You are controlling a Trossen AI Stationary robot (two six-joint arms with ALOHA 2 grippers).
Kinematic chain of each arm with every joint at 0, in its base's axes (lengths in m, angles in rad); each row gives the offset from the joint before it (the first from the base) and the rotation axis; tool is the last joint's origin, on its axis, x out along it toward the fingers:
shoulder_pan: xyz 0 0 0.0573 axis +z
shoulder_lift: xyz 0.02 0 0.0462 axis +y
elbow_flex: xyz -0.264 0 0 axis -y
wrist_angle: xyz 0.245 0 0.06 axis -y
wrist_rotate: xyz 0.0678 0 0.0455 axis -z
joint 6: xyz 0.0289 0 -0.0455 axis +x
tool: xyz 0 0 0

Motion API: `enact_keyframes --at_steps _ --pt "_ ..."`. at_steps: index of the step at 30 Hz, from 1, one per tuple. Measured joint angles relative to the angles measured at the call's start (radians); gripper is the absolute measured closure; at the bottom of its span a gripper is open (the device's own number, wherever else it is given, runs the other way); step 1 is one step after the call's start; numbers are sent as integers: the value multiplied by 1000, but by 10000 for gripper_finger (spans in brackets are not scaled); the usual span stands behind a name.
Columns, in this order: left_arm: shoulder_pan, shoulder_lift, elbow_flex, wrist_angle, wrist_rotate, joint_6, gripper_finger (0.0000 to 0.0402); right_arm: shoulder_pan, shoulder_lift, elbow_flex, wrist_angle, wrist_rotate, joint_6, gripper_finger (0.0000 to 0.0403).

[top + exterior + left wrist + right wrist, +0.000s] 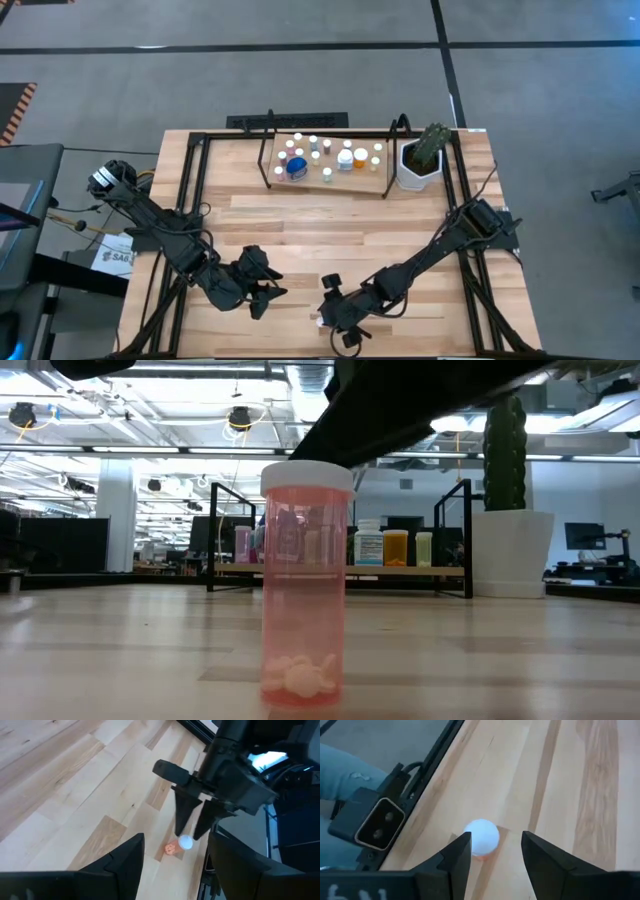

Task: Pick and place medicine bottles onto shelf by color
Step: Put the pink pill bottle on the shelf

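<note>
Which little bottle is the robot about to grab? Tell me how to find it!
Look at the wooden table and find its near edge, far from the shelf. A pink see-through bottle with a white cap stands alone there, under the right pincer. All the other bottles sit on the shelf.

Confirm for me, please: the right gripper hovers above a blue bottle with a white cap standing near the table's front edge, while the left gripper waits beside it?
Not quite: the bottle is translucent pink-orange, not blue, as the low view shows. The rest holds: it has a white cap, the right gripper hovers above it with fingers apart, and the left gripper waits beside it.
</note>
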Motion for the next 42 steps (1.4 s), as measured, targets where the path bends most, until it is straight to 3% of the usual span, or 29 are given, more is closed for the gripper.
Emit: enact_keyframes --at_steps 42 --pt "0 0 0 -3 -2 9 194 13 0 -31 107 0 38 206"
